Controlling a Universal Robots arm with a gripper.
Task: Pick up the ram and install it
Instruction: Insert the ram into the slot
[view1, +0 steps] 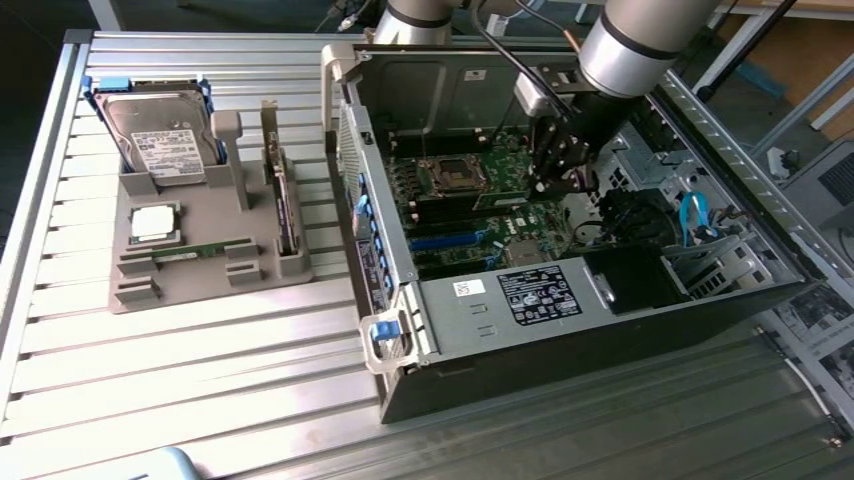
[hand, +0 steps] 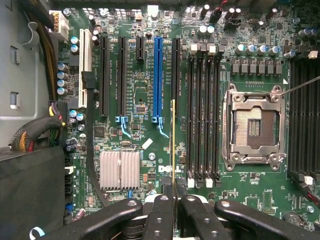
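The ram (hand: 173, 150) shows edge-on in the wrist view as a thin gold-edged strip. My gripper (hand: 173, 200) is shut on its near end, with black fingers (hand: 160, 215) pressed on both sides. It hangs above the green motherboard (hand: 142, 75), parallel to the slots, between the blue slot (hand: 158, 75) and the bank of black memory slots (hand: 202, 110). In the exterior view my gripper (view1: 561, 185) reaches down inside the open computer case (view1: 561, 300), over the board beside the processor socket (view1: 447, 175).
On the exterior view's left, a grey holder tray (view1: 147, 290) carries a hard drive (view1: 160, 145), a square silver chip (view1: 151, 222) and a look-alike green stick (view1: 200, 248). Inside the case are the open socket (hand: 255, 127), a heat sink (hand: 119, 170), cable bundles (hand: 35, 132) and a blue cable (view1: 691, 215).
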